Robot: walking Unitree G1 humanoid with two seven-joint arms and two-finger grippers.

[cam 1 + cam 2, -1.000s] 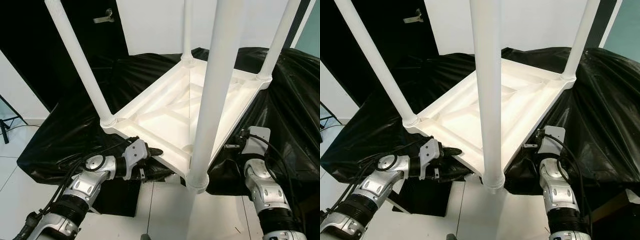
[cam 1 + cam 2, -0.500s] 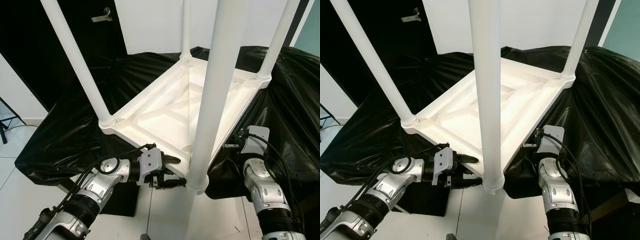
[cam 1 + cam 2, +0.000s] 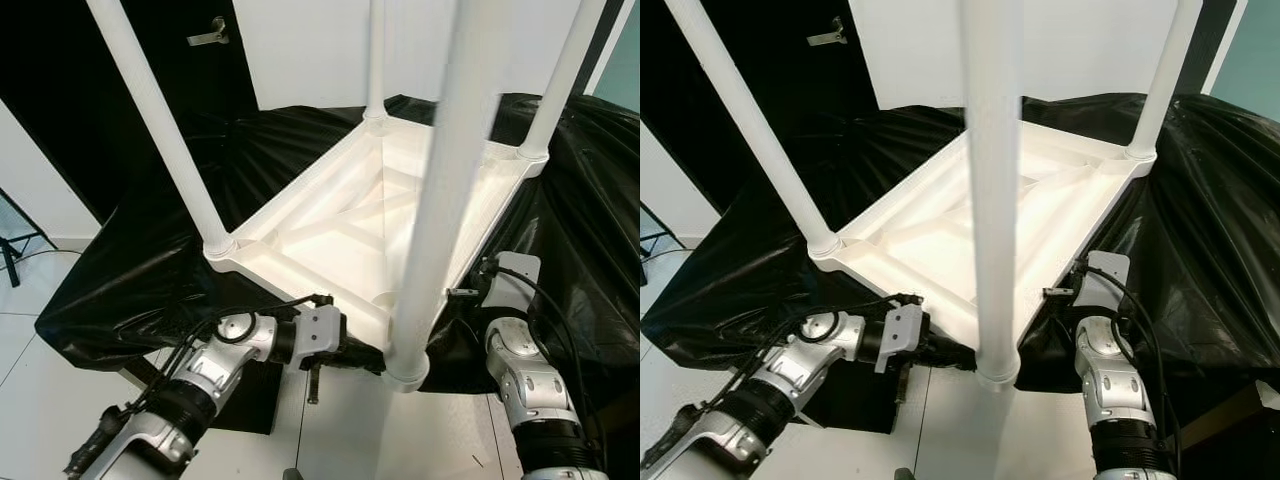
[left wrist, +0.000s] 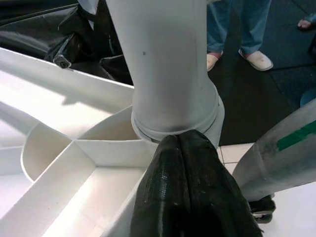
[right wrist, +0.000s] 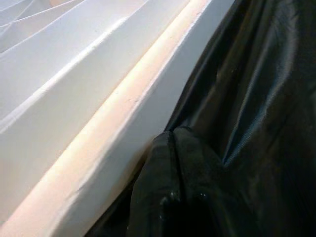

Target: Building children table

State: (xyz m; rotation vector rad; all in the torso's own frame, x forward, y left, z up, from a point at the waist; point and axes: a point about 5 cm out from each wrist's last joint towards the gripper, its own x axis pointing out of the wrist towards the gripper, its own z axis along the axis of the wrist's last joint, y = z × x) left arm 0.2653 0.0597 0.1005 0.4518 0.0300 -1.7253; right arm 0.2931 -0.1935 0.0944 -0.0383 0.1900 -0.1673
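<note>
White table (image 3: 330,240) beside right end effector (image 5: 170,148)

Legible text, labels, brands, numbers, signs: none readable on any surface in these views.

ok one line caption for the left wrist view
Left gripper, jaws closed, pressed at the base of a white table leg on the upturned tabletop.

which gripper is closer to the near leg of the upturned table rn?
Left. The left gripper sits with shut fingers against the base of the near leg; the right gripper is at the tabletop's right edge, against the black sheet.
</note>
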